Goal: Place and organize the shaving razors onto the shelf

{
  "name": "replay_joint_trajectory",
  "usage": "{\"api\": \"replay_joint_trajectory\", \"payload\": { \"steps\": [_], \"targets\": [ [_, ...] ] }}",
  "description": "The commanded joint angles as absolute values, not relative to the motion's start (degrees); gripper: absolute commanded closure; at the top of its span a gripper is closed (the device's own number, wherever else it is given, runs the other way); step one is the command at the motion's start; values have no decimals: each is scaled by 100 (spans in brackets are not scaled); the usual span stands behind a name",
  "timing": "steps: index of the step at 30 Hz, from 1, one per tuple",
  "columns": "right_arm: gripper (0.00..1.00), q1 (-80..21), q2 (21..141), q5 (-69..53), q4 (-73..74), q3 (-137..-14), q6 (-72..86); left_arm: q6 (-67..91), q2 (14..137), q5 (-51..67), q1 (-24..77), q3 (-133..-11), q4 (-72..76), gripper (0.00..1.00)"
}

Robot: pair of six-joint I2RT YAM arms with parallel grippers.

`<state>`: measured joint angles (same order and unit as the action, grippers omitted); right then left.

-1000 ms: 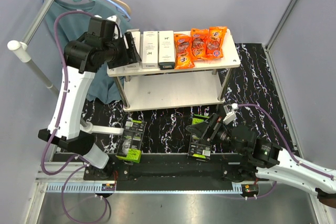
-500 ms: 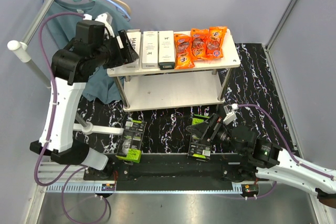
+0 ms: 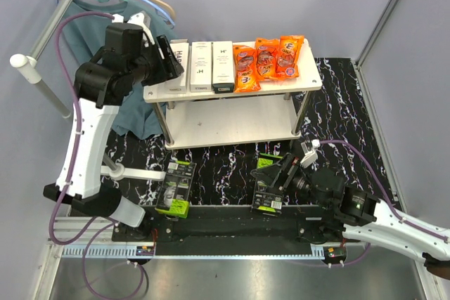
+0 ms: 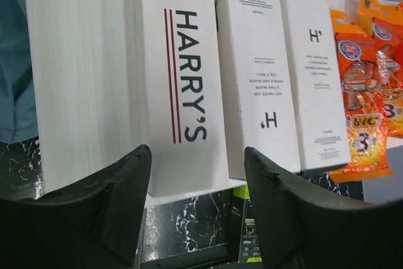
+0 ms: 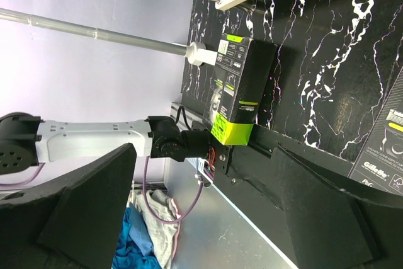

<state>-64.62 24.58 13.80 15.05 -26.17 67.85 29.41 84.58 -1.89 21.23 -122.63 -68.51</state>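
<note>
Left wrist alone shows left gripper apart before HARRY'S box; right gripper apart.

Bare strip of top board left of white boxes — packets crowding the right end. Lower board open from the front, hemmed by legs — black boxes on counter before it.

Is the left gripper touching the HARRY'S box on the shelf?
Cannot tell. In the left wrist view the left gripper, jaws open, hangs by the near end of the HARRY'S box, but neither contact nor gap shows plainly.
</note>
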Motion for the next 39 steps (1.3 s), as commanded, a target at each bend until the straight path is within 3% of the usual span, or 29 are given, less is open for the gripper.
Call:
{"api": "replay_joint_trajectory", "payload": {
  "steps": [1,15,28,35,39],
  "targets": [
    [0,-6495,2320,1345,1582,-2637,6864,2918,8718,-378,1934,-12410,-6548,37],
    [0,-6495,1960,1406,1916,-2602,6908,2804,9088,597,1661,-12112,-5968,43],
    [0,-6495,1951,1424,1951,-2619,6908,2988,8816,510,1661,-11768,-5704,44],
    [0,-6495,1942,1415,2021,-2689,6873,2883,8403,-245,1661,-12067,-5722,36],
    [0,-6495,1925,1415,2074,-2707,6856,2751,8060,-378,1661,-12155,-5791,20]
  ]
}}
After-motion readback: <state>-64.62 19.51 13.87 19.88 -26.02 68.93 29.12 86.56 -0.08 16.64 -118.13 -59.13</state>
